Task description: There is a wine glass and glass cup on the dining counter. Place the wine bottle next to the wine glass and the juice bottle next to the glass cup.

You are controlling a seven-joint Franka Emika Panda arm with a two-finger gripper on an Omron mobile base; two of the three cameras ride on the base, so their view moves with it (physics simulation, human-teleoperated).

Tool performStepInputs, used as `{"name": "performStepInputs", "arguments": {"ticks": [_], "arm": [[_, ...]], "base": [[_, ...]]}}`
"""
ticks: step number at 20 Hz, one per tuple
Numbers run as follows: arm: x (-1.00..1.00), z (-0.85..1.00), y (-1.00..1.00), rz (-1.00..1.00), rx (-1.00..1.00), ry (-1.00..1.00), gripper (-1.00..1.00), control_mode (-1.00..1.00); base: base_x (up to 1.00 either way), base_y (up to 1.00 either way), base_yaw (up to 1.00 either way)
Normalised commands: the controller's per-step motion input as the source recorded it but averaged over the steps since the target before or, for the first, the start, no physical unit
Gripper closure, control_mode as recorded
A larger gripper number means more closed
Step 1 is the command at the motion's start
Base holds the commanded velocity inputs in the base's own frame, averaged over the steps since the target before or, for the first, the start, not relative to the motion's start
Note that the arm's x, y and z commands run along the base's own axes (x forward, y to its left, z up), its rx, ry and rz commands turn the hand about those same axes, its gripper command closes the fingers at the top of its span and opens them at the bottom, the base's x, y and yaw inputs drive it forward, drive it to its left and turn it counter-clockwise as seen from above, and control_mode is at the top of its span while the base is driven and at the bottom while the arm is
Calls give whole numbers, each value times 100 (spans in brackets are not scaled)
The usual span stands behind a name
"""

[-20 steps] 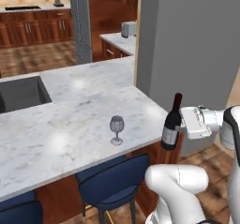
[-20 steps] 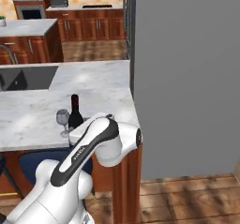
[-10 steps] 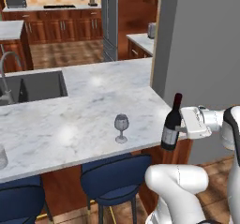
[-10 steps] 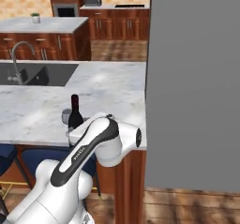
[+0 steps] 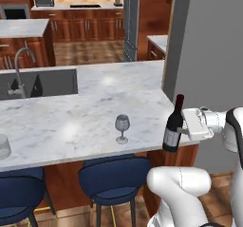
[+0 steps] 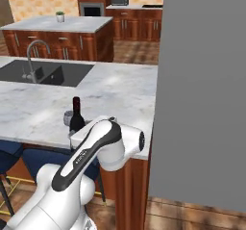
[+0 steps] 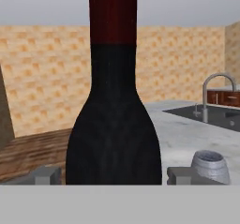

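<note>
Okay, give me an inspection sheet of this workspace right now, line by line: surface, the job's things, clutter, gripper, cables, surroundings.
Surface: dining counter, veined marble, with built-in dark sink and curved tap.
Job's things: wine glass upright on the counter near its front edge; glass cup at the far left; wine bottle upright, held at the counter's right corner, apart from the wine glass. Juice bottle: nothing seen.
Clutter: nothing seen.
Gripper: gripper shut on the wine bottle's body.
Cables: nothing seen.
Surroundings: blue stools under the counter, marble-topped island, wood cabinets, grey wall at right.
</note>
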Motion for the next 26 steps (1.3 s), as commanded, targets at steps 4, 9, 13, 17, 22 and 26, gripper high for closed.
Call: {"name": "performStepInputs", "arguments": {"ticks": [4, 9, 13, 17, 22, 26], "arm": [[0, 0, 0, 0, 0, 0, 100, 100], [0, 0, 0, 0, 0, 0, 100, 100], [0, 0, 0, 0, 0, 0, 100, 100], [0, 0, 0, 0, 0, 0, 100, 100], [0, 0, 0, 0, 0, 0, 100, 100], [0, 0, 0, 0, 0, 0, 100, 100]], "base": [[34, -35, 26], [48, -31, 25], [45, -38, 19], [35, -34, 18], [3, -19, 1], [0, 0, 0]]}}
